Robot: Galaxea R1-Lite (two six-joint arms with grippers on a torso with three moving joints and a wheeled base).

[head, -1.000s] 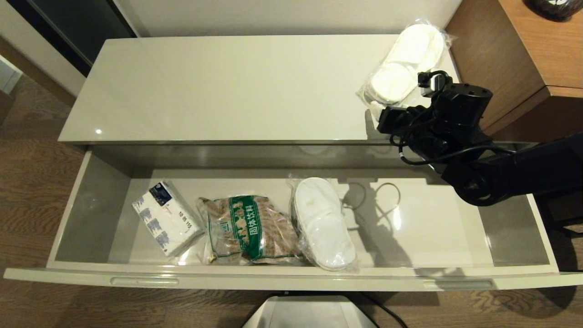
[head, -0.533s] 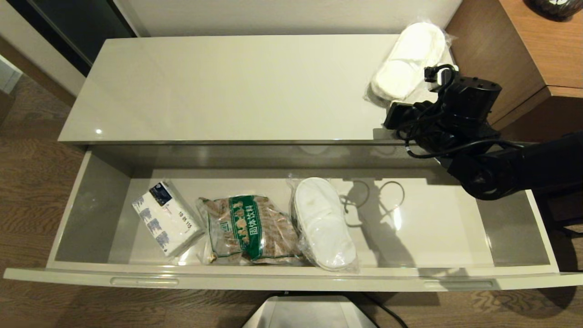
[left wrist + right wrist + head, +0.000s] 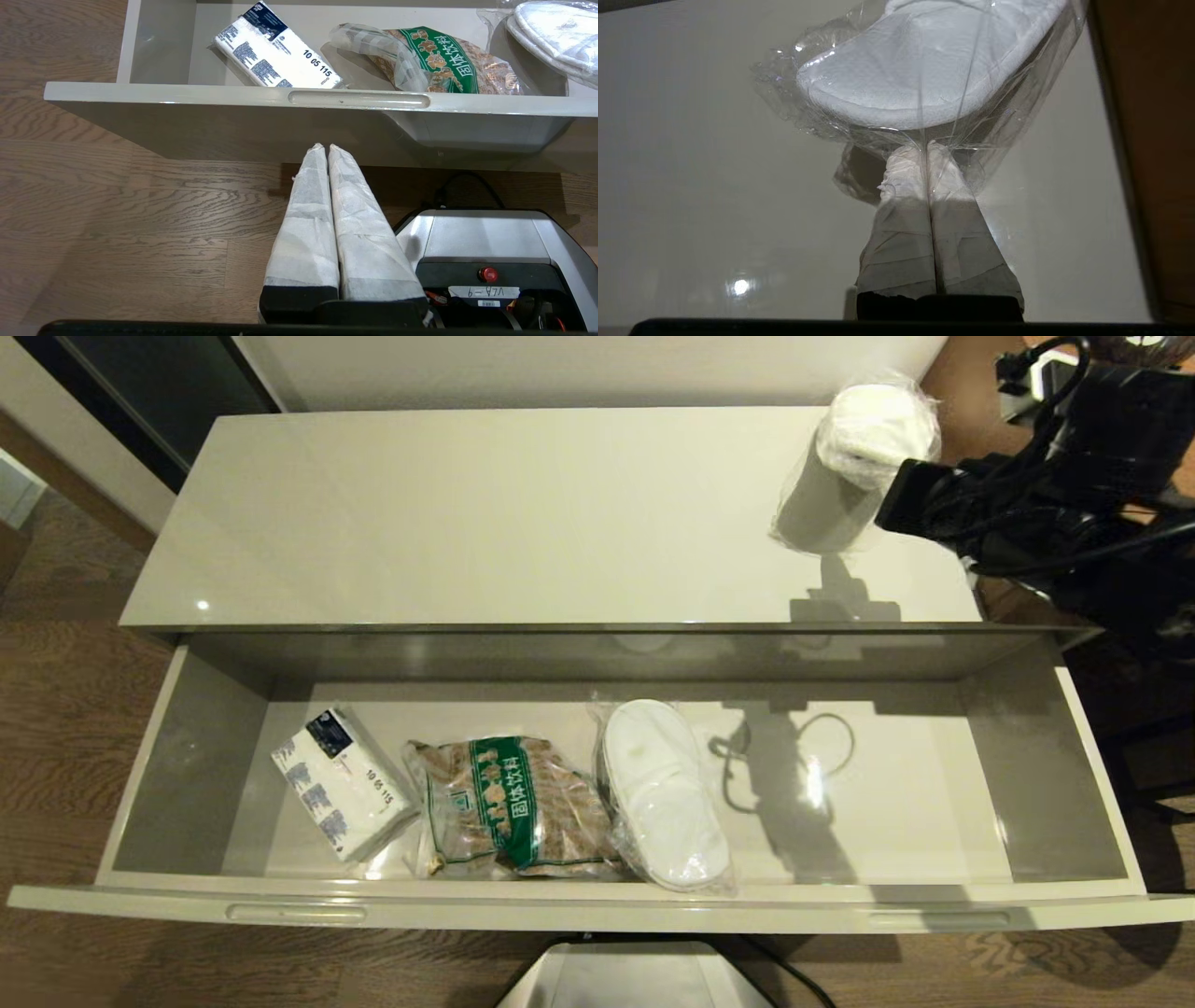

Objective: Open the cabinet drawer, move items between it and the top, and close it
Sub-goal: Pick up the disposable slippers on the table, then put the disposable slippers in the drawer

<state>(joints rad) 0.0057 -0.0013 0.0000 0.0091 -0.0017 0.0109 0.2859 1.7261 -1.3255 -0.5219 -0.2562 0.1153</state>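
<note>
The cabinet drawer [image 3: 616, 910] stands pulled wide open. One bagged white slipper [image 3: 663, 793] lies flat in its middle. My right gripper [image 3: 926, 148] is shut on the clear plastic edge of the other bagged slipper [image 3: 924, 70]. That slipper [image 3: 864, 439] hangs lifted above the right end of the top [image 3: 485, 513], with its shadow on the panel below. The right arm [image 3: 1055, 495] is at the far right. My left gripper [image 3: 325, 148] is shut on nothing, low in front of the drawer [image 3: 187, 93] over the floor.
A white-and-blue tissue pack [image 3: 341, 784] and a clear bag of brown pieces with a green label [image 3: 509, 807] lie left of the slipper in the drawer. The brown wood-grain desk [image 3: 1148, 140] borders the top on the right. The robot base [image 3: 490, 242] sits below the drawer front.
My right gripper has risen and moved back to the right, lifting the bagged slipper off the top; it now hangs upright. The drawer's contents have not moved.
</note>
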